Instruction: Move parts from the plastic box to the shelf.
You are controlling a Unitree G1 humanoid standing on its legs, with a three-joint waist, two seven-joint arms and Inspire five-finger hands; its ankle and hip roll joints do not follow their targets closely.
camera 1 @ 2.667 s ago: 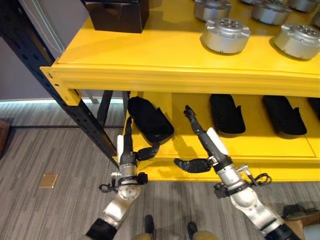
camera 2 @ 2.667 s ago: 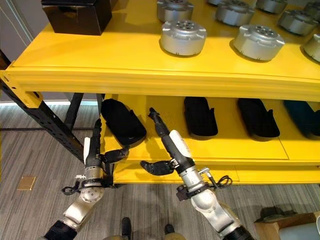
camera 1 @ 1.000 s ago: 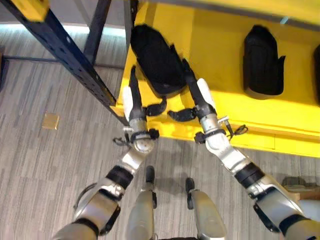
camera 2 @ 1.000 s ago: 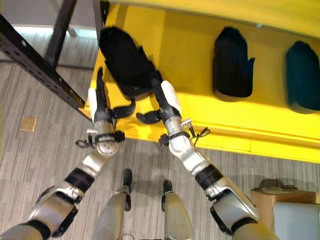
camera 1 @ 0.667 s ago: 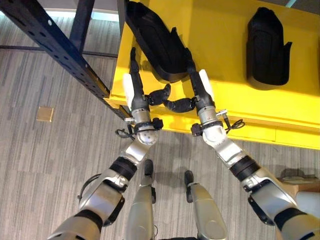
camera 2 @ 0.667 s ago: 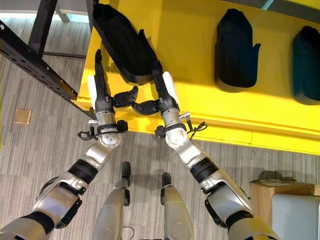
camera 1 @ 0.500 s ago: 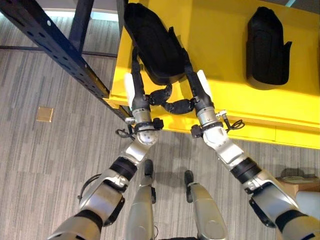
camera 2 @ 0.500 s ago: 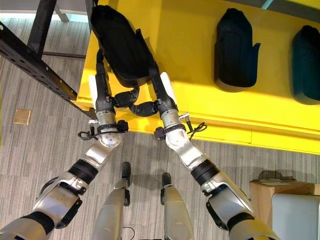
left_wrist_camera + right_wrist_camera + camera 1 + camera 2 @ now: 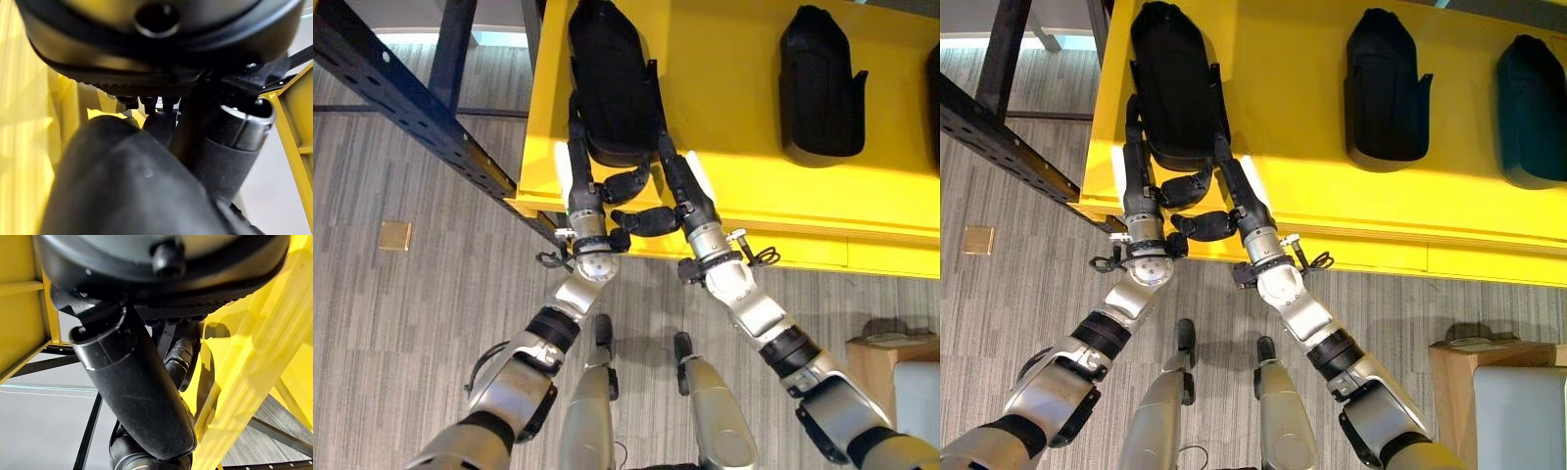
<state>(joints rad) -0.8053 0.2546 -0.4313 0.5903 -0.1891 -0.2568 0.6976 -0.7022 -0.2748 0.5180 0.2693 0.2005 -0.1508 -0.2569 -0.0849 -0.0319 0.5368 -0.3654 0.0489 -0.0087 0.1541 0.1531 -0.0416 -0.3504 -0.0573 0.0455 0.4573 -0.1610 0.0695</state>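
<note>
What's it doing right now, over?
Left hand and right hand flank black part on yellow shelf, fingers along its sides. Nothing blocking.

- No legible text, label, brand, number or sign is present in any view.
- Yellow shelf (image 9: 734,186): plain painted surface, unmarked.
- Black parts (image 9: 818,83) on the shelf: no readable marking.

The fingers of the left hand (image 9: 579,168) and the right hand (image 9: 677,186) run along the sides of the black part (image 9: 612,83) on the yellow shelf (image 9: 734,211); their tips are hidden, so contact cannot be confirmed. The part's far end is cut off by the frame edge in the left eye view.
</note>
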